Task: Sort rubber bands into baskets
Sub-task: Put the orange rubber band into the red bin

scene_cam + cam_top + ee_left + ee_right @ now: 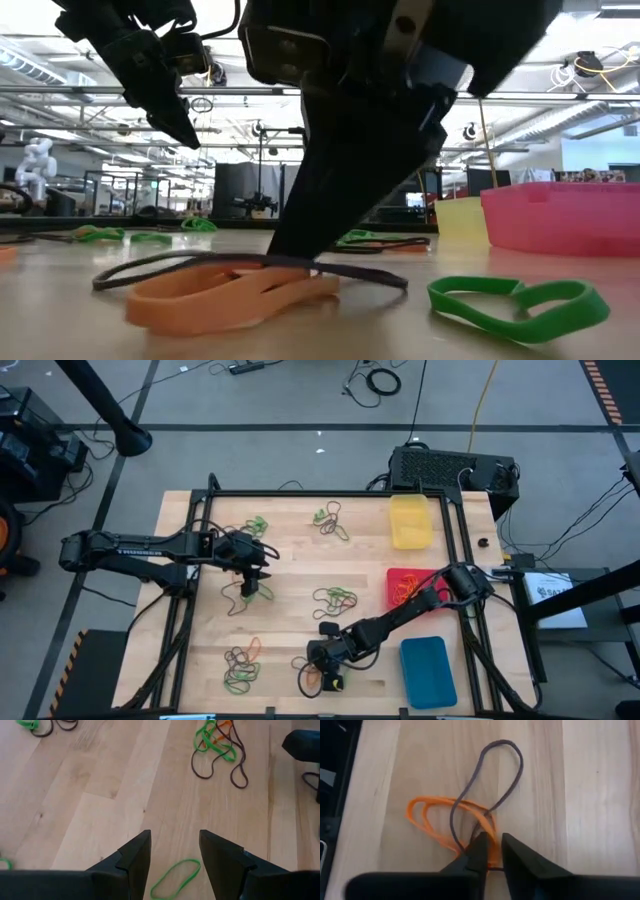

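Rubber bands lie scattered in little clumps across my table [290, 575]. On the left, my left gripper [175, 854] hangs partly open above a lone green band [176, 878], gripping nothing. Further right, near the front edge, my right gripper [491, 851] is down on an orange band [437, 820] tangled with a dark band [490, 780], fingers narrowed around the strands; I can't tell if they have bitten yet. My worry: both colours lift together, and the dark one rides into the red basket [398, 575] with the orange.
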Robot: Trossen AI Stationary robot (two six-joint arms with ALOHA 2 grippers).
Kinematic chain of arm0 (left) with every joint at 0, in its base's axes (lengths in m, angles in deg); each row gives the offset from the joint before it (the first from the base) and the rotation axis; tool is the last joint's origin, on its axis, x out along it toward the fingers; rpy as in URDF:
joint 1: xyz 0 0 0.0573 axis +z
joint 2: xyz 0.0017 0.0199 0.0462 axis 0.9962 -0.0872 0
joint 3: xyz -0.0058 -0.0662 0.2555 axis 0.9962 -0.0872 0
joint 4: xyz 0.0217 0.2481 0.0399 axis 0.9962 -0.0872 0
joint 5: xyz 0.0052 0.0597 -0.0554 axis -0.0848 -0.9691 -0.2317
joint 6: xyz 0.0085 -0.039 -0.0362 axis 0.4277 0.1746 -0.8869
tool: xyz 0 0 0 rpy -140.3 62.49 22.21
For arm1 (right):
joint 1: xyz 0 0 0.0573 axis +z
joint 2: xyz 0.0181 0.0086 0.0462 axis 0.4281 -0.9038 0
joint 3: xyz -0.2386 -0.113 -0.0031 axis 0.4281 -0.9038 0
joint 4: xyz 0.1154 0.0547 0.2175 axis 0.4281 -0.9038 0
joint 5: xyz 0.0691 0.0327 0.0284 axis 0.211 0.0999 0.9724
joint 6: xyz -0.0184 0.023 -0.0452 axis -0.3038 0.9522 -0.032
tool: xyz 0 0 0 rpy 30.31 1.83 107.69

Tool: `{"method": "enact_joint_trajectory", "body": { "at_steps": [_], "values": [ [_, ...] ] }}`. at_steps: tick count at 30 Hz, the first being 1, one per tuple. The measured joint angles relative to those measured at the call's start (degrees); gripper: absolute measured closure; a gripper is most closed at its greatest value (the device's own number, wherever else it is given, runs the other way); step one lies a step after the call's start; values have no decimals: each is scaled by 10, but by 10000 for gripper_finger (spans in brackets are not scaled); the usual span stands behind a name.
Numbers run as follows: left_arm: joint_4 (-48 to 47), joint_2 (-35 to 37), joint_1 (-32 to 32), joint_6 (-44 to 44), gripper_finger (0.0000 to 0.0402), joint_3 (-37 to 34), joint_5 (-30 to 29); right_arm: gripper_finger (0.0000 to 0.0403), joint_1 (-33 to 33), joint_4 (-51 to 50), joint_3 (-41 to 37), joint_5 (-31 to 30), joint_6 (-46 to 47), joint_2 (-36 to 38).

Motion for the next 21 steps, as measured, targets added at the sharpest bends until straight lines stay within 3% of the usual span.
{"method": "enact_joint_trajectory", "body": {
  "at_steps": [4, 13, 17, 21],
  "values": [
    [0, 0, 0, 2, 226, 0, 0, 397, 0, -1, 0, 2, 9, 5],
    [1, 0, 0, 4, 226, 0, 0, 400, -2, -16, 20, 4, 40, 16],
    [1, 0, 0, 7, 226, 0, 0, 401, -9, -86, 48, 0, 40, 38],
    [1, 0, 0, 16, 226, 0, 0, 402, -25, -241, 86, -39, 74, 68]
  ]
}}
